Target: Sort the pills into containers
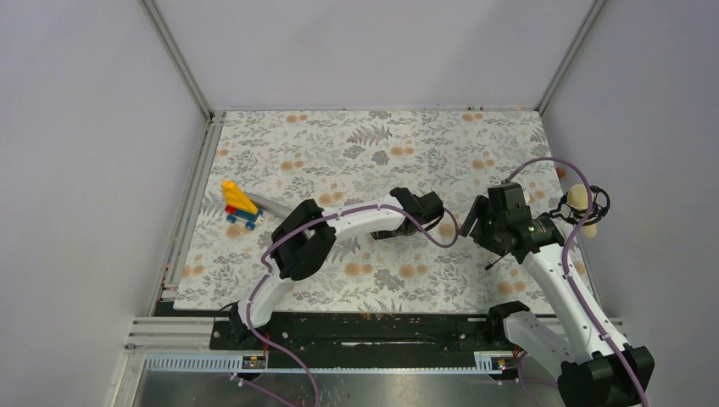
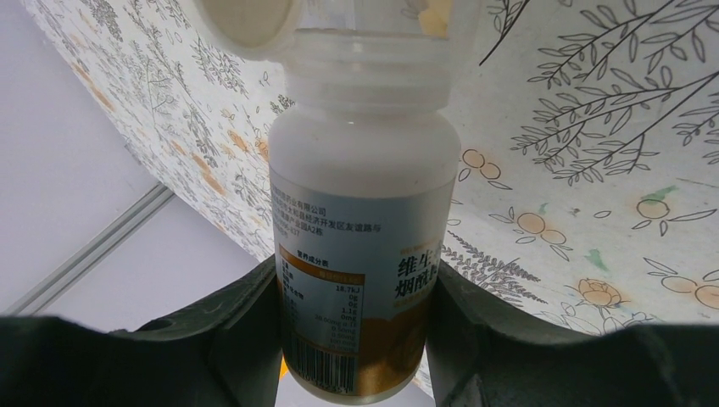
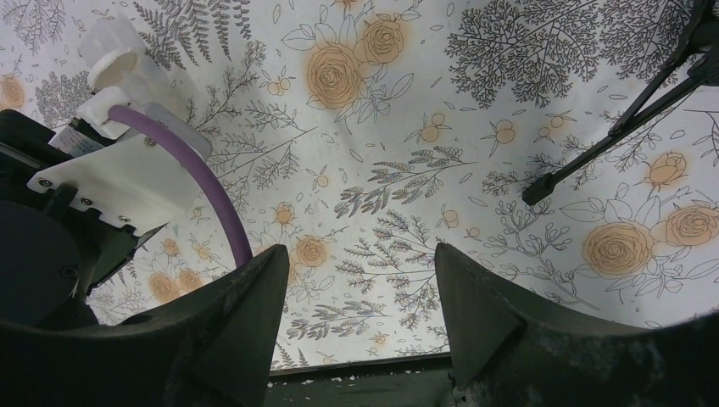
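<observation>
From above, both arms meet mid-table, well apart from the toy blocks (image 1: 240, 206). The left gripper (image 2: 356, 326) pinches the labelled pill bottle (image 2: 360, 212); no sorted pills show, so sorting likely remains. The right gripper (image 3: 360, 288) hangs spread, empty, above the mat (image 3: 509, 85).

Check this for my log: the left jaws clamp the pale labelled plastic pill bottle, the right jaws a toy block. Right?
No: the right wrist view shows the right gripper open, its jaws empty. The left gripper does clamp the pale labelled plastic pill bottle.
</observation>
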Robot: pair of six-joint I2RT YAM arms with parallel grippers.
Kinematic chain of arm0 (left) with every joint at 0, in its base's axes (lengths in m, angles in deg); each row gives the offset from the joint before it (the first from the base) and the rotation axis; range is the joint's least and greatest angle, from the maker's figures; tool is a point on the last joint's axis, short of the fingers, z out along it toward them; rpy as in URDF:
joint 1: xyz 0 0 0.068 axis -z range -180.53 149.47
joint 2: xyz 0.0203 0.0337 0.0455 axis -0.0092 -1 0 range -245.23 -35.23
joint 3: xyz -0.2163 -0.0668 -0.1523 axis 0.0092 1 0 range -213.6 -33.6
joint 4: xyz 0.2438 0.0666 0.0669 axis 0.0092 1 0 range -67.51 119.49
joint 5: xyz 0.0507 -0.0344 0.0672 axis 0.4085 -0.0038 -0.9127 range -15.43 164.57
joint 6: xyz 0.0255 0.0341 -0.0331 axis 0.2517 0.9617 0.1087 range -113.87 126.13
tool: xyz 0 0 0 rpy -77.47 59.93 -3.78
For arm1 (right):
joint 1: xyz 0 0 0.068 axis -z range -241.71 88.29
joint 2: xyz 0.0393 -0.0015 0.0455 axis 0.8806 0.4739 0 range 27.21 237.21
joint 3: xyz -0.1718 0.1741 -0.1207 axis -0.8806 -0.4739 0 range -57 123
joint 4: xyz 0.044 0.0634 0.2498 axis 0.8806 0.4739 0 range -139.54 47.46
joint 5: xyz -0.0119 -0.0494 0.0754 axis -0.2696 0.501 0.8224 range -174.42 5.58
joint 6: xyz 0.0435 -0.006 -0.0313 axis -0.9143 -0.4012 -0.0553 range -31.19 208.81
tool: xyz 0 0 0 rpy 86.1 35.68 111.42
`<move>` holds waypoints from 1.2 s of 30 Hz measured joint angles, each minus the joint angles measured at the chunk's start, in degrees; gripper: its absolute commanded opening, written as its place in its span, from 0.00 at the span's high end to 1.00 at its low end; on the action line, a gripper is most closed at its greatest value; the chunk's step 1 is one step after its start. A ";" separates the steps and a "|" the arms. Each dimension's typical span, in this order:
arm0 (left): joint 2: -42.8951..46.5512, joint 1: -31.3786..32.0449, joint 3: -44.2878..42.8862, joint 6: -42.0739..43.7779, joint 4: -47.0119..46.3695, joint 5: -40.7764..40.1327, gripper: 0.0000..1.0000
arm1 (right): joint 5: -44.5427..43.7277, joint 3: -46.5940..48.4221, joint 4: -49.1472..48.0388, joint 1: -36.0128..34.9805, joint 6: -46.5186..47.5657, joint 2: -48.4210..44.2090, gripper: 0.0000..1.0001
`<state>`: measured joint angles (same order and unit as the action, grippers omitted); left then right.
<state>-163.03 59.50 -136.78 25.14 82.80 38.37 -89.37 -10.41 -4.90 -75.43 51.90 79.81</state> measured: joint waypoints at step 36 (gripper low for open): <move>29.75 -6.25 25.09 -6.01 -19.85 14.05 1.00 | 4.72 3.91 -1.22 0.07 -0.09 0.20 0.28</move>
<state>-133.29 53.25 -111.68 19.13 62.96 52.42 -84.65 -6.50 -6.12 -75.36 51.81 80.01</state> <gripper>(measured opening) 0.525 0.714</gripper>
